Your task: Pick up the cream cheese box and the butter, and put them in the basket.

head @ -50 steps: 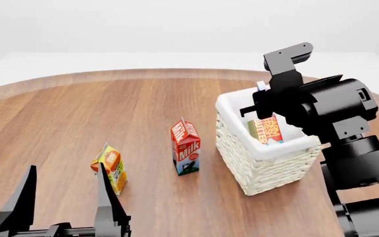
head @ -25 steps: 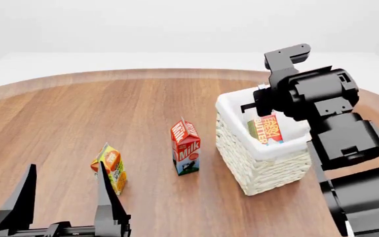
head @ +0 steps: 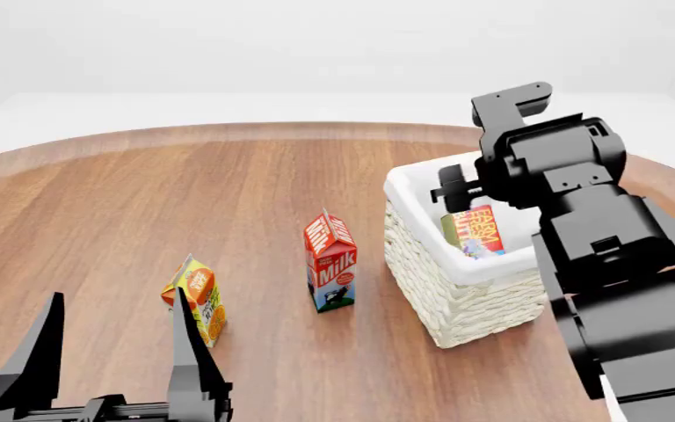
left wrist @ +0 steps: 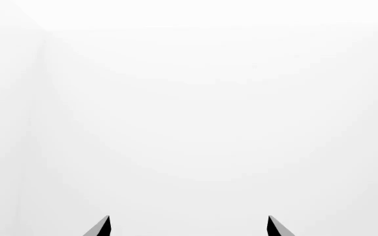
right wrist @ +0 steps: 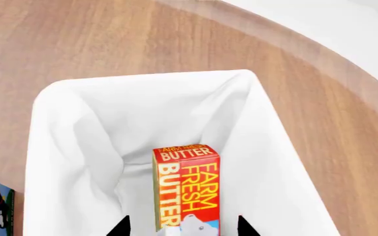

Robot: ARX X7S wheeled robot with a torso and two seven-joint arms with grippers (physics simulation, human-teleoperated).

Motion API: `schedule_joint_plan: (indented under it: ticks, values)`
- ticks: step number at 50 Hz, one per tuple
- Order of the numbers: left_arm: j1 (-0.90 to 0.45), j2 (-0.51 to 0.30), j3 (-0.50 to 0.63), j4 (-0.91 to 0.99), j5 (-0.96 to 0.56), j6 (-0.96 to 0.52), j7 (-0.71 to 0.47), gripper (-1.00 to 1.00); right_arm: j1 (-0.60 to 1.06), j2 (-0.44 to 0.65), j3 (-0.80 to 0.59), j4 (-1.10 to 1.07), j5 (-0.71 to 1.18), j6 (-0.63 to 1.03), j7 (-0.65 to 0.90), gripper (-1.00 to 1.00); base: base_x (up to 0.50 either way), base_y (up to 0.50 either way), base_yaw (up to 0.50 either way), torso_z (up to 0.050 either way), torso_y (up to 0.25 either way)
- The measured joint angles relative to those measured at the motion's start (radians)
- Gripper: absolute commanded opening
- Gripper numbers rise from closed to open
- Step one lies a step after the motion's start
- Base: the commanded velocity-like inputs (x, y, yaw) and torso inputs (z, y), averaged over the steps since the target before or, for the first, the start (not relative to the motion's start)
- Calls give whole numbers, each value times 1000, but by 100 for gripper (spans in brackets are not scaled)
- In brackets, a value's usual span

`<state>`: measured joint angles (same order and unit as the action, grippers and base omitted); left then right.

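At the lower left of the head view the left gripper (head: 109,352) points upward, its two black fingers spread apart with nothing between them; in the left wrist view only its two fingertips (left wrist: 104,227) show against blank white. The round brown wooden tabletop (head: 138,211) lies wide and bare across the left and upper middle of the frame, and its curved rim runs along the top from the left edge to behind the basket. One small orange and yellow juice carton (head: 196,299) stands at lower left, near the left gripper. One red and white milk carton (head: 331,261) stands upright at centre, apart from the juice carton and just beside the basket's left wall, with a strip of bare wood between them. One squarish white woven wicker basket (head: 431,281) with a white cloth liner sits right of centre. Inside it, one red-orange butter box (right wrist: 187,184) with yellow-white "FARM FRESH BUTTER" lettering stands on end, leaning against the liner. A small white patch at its near end is part of the box's printed design. The right gripper (right wrist: 182,227) hangs directly over the butter, released, its two dark fingertips on either side of the box. The black right arm (head: 619,290) fills the right edge of the frame.
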<state>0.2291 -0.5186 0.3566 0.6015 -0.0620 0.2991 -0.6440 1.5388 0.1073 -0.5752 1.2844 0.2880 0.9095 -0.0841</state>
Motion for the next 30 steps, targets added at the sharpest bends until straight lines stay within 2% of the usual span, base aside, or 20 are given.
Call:
schedule_joint_plan:
  ticks: [13,21,25,30]
  values:
    - [-8,-1,1,3,-5,-11,1,100,5,2,49,-8,-51,0,-19,100,0,0,0,0,0]
    - [-12,-3,2,6,-8,-18,1,100,-69,72,119,-275,-6,137,16,100,0,0,0,0,0]
    - [-18,-3,4,7,-11,-27,3,100,-270,105,301,-568,49,148,-12,100,0,0,0,0,0]
    - [-24,-4,4,8,-15,-34,5,100,-694,138,496,-1050,132,-112,-37,100,0,0,0,0,0]
